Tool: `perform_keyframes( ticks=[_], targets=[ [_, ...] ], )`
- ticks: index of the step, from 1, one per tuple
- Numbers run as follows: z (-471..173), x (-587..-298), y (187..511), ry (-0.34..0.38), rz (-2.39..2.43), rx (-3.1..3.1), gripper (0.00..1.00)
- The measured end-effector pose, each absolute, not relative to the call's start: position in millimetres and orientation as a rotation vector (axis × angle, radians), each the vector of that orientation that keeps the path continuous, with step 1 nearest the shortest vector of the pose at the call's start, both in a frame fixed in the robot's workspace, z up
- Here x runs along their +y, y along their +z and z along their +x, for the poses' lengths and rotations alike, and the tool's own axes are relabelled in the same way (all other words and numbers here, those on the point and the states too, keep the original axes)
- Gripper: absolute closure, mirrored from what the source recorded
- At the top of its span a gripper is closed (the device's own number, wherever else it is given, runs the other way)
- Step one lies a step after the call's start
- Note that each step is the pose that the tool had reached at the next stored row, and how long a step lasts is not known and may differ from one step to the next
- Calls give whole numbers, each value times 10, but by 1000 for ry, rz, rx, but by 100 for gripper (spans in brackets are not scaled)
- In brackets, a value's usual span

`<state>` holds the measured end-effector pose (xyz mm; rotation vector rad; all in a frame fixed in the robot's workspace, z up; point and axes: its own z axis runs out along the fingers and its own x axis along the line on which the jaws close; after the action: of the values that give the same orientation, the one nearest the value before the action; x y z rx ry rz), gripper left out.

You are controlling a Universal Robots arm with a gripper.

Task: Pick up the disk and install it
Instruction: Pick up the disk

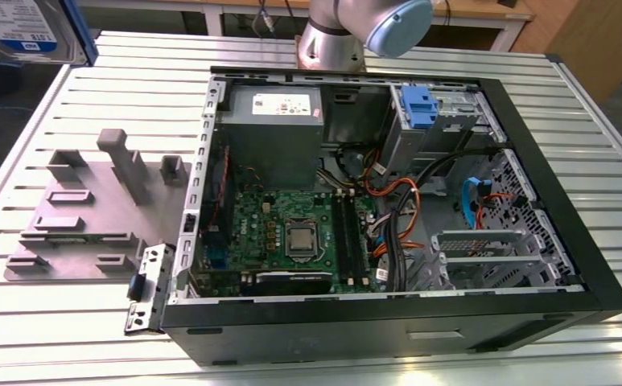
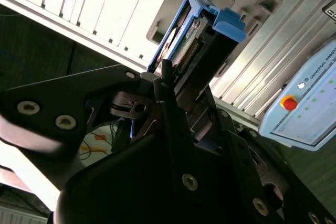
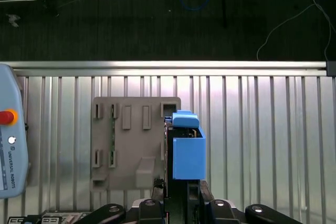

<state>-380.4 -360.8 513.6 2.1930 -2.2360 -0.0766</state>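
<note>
The disk [image 1: 26, 28], silver-grey with a white-and-blue label and blue side rails, hangs high over the table's far corner on the exterior view's left. In the second wrist view the disk [image 2: 202, 40] stands edge-on between my black fingers, its connector row facing the camera. My gripper [image 2: 181, 85] is shut on it. In the first wrist view the disk [image 3: 186, 150] shows as a blue block sticking out of my gripper [image 3: 181, 190], above the edge of a grey fixture plate [image 3: 131, 140].
An open computer case [image 1: 600, 273] lies on the slatted metal table [image 1: 75, 322], with a drive bay and blue latch [image 1: 418, 108] at its far side. The grey fixture plate [image 1: 85, 217] sits beside the case. A teach pendant [image 3: 10, 145] lies at the table's end.
</note>
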Motion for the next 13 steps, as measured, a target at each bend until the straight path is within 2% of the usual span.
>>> perform_keyframes(
  ticks=[13],
  targets=[
    [-3767,-3608,5136,-77,2193,-2236,65]
  ],
)
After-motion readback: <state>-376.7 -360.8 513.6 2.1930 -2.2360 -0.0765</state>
